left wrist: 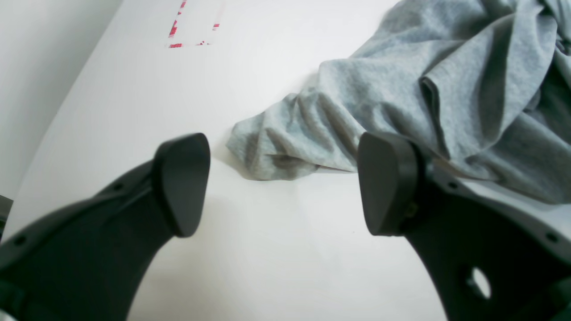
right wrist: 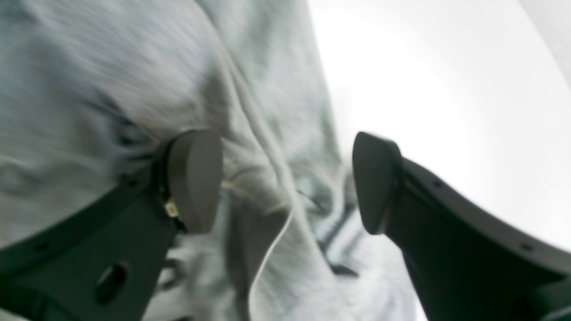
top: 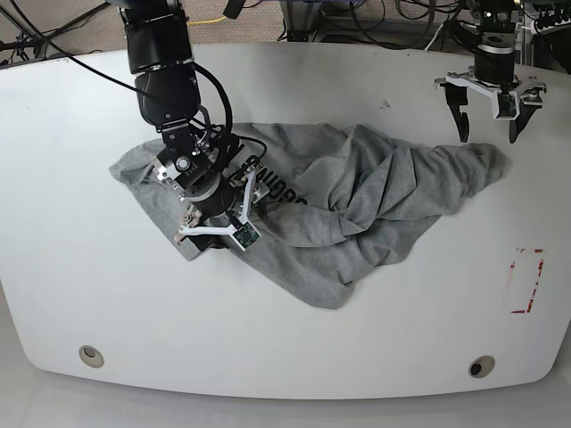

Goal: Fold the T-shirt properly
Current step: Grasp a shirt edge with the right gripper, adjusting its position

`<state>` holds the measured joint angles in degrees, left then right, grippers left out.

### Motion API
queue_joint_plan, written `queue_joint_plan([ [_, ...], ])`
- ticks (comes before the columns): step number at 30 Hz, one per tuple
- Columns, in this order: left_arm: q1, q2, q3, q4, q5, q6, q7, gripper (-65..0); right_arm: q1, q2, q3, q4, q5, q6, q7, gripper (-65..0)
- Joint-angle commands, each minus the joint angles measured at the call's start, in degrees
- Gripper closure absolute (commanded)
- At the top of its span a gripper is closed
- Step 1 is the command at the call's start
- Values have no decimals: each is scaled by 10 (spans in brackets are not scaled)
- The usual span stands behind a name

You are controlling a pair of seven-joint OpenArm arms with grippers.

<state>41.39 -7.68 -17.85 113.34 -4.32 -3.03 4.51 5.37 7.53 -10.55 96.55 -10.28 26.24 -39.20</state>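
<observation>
The grey T-shirt (top: 357, 205) lies crumpled across the middle of the white table (top: 80, 276), with some black lettering (top: 272, 185) showing near its left part. My right gripper (top: 217, 217) hovers low over the shirt's left side. In the right wrist view it (right wrist: 285, 183) is open, with a raised fold of the T-shirt (right wrist: 263, 209) between its fingers but not pinched. My left gripper (top: 489, 129) hangs open just behind the shirt's right tip (top: 495, 165). In the left wrist view the gripper (left wrist: 285, 187) holds nothing, and the bunched tip (left wrist: 276, 147) lies just ahead of it.
A red-and-white dashed rectangle (top: 526, 281) is marked on the table at the right, and it also shows in the left wrist view (left wrist: 192, 26). Two round holes (top: 89, 355) (top: 482, 366) sit near the front edge. Cables (top: 357, 18) run behind the table.
</observation>
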Motion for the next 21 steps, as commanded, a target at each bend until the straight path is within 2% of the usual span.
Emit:
queue_joint_plan([
  [1, 4, -2, -2, 9, -1, 2, -17, -486, -9, 1, -2, 28, 0, -1, 6, -436],
  [7, 3, -3, -2, 1, -1, 2, -17, -486, -26, -11, -32, 28, -2, -1, 5, -436],
  [21, 2, -3, -2, -2, -1, 2, -17, -486, -42, -6, -76, 28, -5, -1, 3, -436],
])
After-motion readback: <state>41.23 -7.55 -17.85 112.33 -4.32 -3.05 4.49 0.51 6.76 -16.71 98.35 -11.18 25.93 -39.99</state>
